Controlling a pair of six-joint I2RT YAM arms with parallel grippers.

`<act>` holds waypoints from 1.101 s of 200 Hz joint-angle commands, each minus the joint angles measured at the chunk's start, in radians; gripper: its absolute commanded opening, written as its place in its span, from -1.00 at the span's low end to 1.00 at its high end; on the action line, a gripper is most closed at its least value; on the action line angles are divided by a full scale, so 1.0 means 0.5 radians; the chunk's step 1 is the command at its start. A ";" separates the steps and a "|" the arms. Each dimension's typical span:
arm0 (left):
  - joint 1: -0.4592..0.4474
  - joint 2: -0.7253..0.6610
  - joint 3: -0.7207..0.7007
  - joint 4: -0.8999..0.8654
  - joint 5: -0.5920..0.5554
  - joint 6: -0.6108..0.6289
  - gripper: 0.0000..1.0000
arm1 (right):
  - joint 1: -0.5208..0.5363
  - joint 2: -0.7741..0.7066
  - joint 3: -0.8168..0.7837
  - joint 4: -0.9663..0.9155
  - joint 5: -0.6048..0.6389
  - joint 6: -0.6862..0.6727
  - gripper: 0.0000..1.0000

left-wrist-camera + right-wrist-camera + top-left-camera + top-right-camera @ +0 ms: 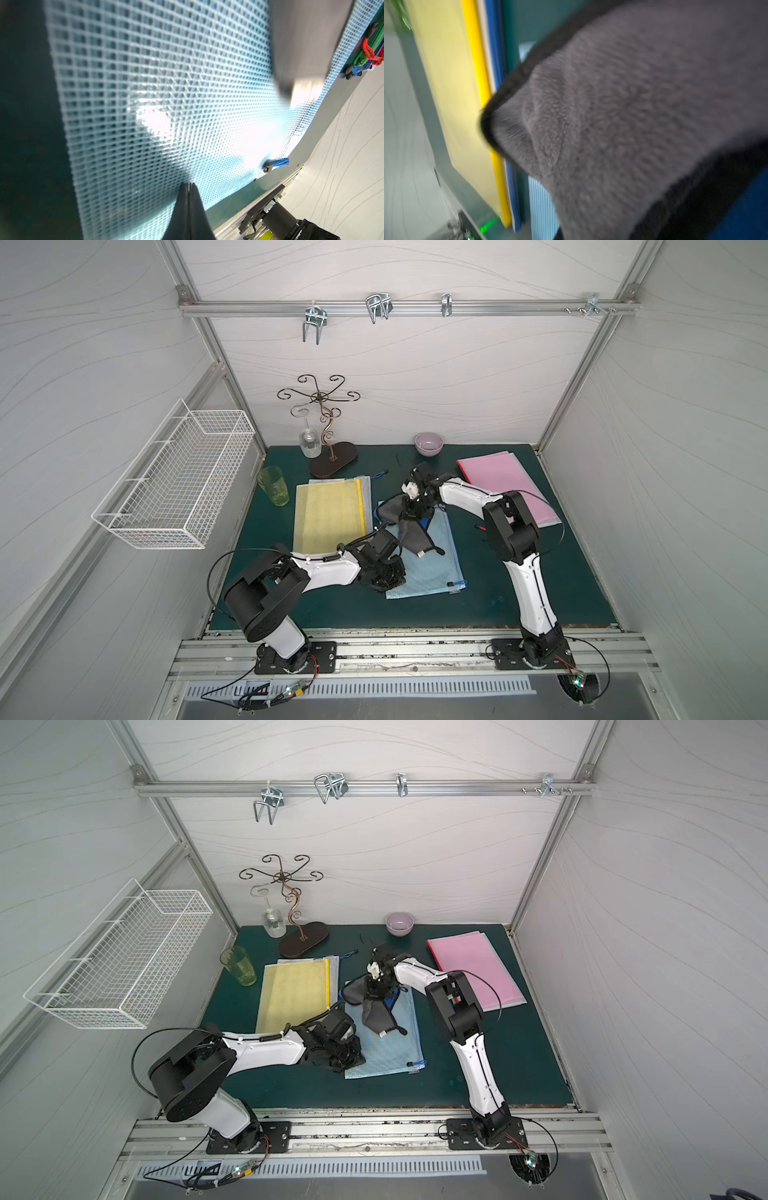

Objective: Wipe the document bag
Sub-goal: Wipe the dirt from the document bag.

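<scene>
Wire basket [174, 477], one: hanging on the wall at frame left.
Green tumbler [274, 487], one: standing at the counter's [478, 601] upper-left corner.
Wine glass [309, 441], one: hanging upside down from the one scrolled stand [332, 460].
Yellow document bag [328, 514], one: lying flat left of centre, with a second bag's edge showing beneath it.
Left claw [188, 185]: fingers pressed together, holding nothing, tips sitting over the lower-left corner of the blue document bag [432, 568].
Blue document bag, one: lying at centre.
Grey cloth [411, 531], one: draping onto the blue bag's upper end.
Right claw [409, 514]: pinching the cloth from above.
Bowl [429, 443], one: sitting at upper centre.
Pink folder stack [507, 485], one: lying at upper right.
</scene>
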State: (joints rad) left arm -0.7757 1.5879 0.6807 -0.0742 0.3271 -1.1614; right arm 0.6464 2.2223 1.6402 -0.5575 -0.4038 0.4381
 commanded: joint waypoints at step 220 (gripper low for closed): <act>0.038 -0.024 -0.076 -0.146 -0.107 0.009 -1.00 | 0.136 -0.418 -0.805 -0.187 -0.152 -0.005 -1.00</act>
State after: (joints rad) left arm -0.7658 1.5837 0.6708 -0.0608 0.3359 -1.1557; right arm 0.7536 2.0686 1.3849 -0.5648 -0.4477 0.4343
